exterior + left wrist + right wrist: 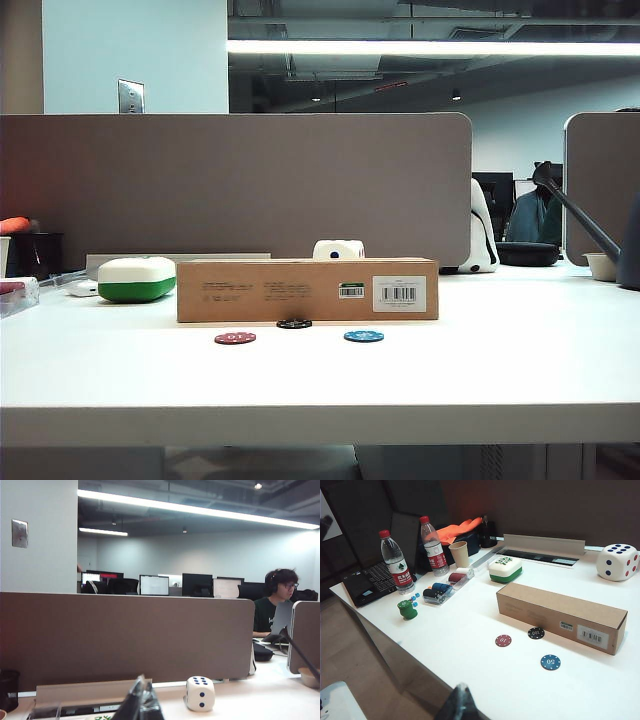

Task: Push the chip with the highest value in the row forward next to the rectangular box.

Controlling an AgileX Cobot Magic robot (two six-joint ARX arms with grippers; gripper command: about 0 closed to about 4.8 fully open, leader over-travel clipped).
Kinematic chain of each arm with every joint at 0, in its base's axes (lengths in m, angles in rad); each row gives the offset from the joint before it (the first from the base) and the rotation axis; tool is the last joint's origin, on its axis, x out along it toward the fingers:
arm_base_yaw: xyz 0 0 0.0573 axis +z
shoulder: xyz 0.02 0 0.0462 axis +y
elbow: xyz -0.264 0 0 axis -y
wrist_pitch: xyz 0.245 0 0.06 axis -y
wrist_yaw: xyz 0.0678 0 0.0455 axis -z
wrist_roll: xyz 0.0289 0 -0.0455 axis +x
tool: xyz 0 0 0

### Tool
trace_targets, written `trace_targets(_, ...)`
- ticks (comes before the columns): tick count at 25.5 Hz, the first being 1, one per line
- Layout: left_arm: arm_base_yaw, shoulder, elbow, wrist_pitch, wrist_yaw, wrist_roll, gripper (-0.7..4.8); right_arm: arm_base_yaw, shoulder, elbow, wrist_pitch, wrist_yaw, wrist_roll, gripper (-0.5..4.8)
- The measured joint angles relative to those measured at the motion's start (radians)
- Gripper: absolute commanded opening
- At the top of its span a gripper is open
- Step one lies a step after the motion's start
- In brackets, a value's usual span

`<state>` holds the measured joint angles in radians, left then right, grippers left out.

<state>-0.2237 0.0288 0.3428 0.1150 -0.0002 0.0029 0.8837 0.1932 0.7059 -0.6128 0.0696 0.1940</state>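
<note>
Black chip [536,633], marked 100, flat on the white bench [470,645], close against the front face of the long brown cardboard box [560,615], ahead of its row mates. Red chip [503,640], marked 10, and blue chip [550,662], marked 50, flat and farther out from the box, well apart. Box lengthwise, white barcode label at one end.

Left gripper [140,702] raised, facing the partition; right gripper [462,705] raised above the bench edge.

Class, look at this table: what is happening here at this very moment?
Nothing is being handled. The black chip lies close beside the rectangular box, ahead of the red chip and blue chip. The left pincer is raised near the partition, the right pincer is held high over the table edge; neither holds anything, and both are closed.
</note>
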Motion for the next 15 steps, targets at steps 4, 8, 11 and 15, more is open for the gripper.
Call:
trace_targets(4, 0.000, -0.018, 0.000, -0.005, 0.000, 0.000, -0.05, 0.000, 0.000, 0.000, 0.000, 0.000, 0.000, -0.05)
trace_targets(8, 0.000, -0.026, 0.000, -0.009, 0.000, 0.000, -0.05, 0.000, 0.000, 0.000, 0.000, 0.000, 0.000, -0.06)
trace_targets(11, 0.000, -0.026, 0.000, -0.018, 0.000, 0.000, -0.05, 0.000, 0.000, 0.000, 0.001, 0.000, 0.000, -0.05)
trace_targets(15, 0.000, -0.026, 0.000, -0.033, 0.000, 0.000, -0.05, 0.000, 0.000, 0.000, 0.000, 0.000, 0.000, -0.05)
